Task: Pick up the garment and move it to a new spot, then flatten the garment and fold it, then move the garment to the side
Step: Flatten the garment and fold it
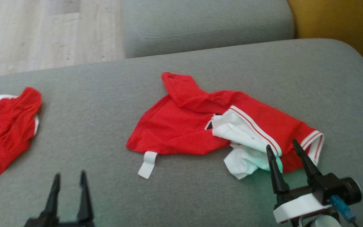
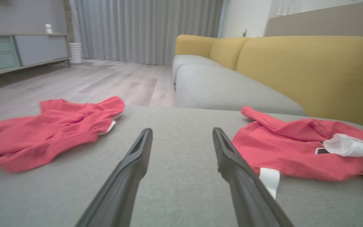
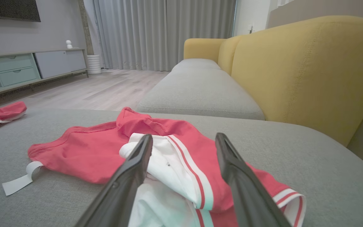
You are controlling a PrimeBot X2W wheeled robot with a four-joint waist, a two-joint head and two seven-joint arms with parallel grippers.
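Garment (image 1: 181,126): red with white trim, rumpled on the grey cushion (image 1: 90,104), right of centre.
Right gripper (image 1: 281,143): fingers spread, gripping nothing, at the garment's white-striped end.
Left gripper (image 1: 69,175): fingers apart, empty, over bare cushion.
Second red garment (image 1: 5,132): crumpled, far left.

No writing, brand or number can be read anywhere. The white tag (image 1: 147,164) lying at the edge of the red garment (image 1: 175,126) looks blank, and the small dark label (image 1: 209,125) near the garment's middle is too small to make out
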